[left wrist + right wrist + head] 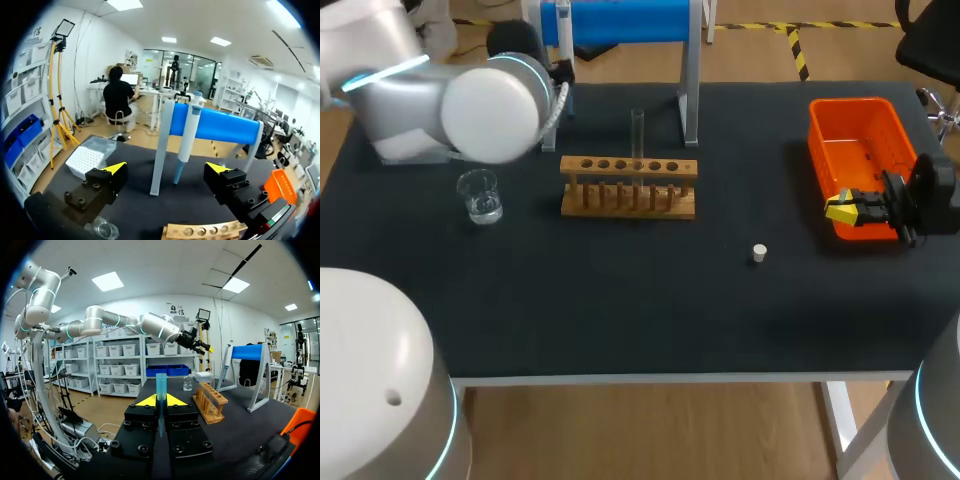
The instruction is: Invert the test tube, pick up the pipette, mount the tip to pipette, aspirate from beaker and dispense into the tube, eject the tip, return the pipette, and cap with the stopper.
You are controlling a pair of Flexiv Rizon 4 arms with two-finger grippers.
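Observation:
My left gripper (167, 170) stands open just short of the blue and white pipette (187, 132), which hangs on its blue-topped stand (620, 20). In the head view my left arm (490, 110) hides most of that gripper. A glass test tube (637, 135) stands upright in the wooden rack (628, 187). The beaker (480, 195) of clear liquid sits left of the rack. A small white stopper (758, 253) lies on the mat, right of the middle. My right gripper (840, 208) hovers at the near end of the orange bin (860, 130), shut on a blue pipette tip (161, 385).
A white tip box (90, 157) sits at the table's far left, beside the stand's white leg (161, 150). The dark mat (620, 300) covers the table in front of the rack. The rack (210, 402) and beaker (187, 384) lie ahead of my right gripper.

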